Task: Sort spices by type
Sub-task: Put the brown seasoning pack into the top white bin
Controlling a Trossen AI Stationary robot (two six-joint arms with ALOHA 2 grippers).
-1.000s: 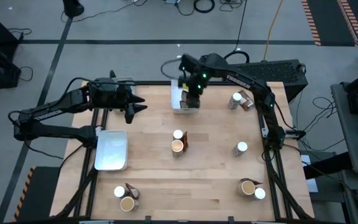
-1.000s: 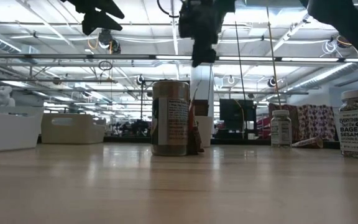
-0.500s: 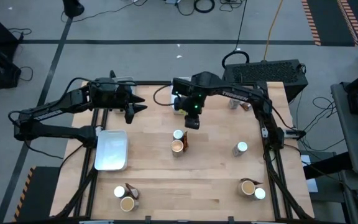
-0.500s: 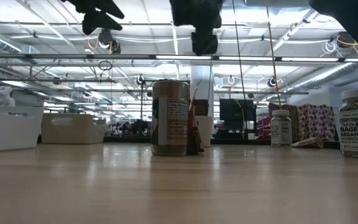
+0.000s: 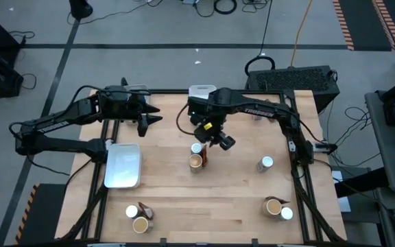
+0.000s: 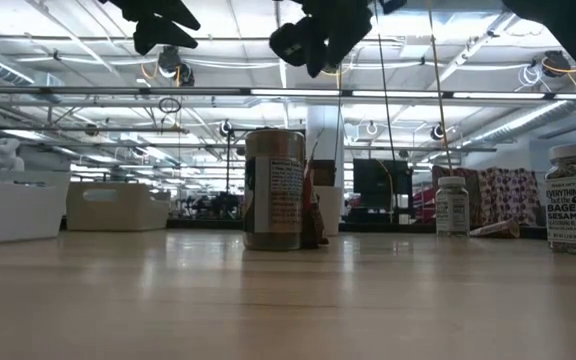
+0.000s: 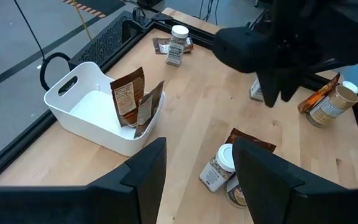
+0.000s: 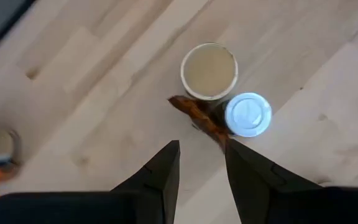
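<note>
**Right gripper above the middle cluster, nothing held**

The right gripper hangs over the middle of the pale wooden desk, just beside a cluster of three spices: a round white-topped jar, a round tan-topped jar and a dark brown rectangular packet standing on edge against them. In the right wrist view its two dark fingers stand a narrow gap apart with nothing between them, and the same cluster lies below.

The left gripper waits raised near the desk's far left corner, fingers parted and empty.

A white plastic bin with handle slots sits at the far edge and holds two more brown packets. A shallow white rectangular tray lies at the left side.

Other spices stay scattered: a white-topped jar on the right, a tan-topped and white-topped pair at the near right corner, and a group with a packet at the near left.
</note>
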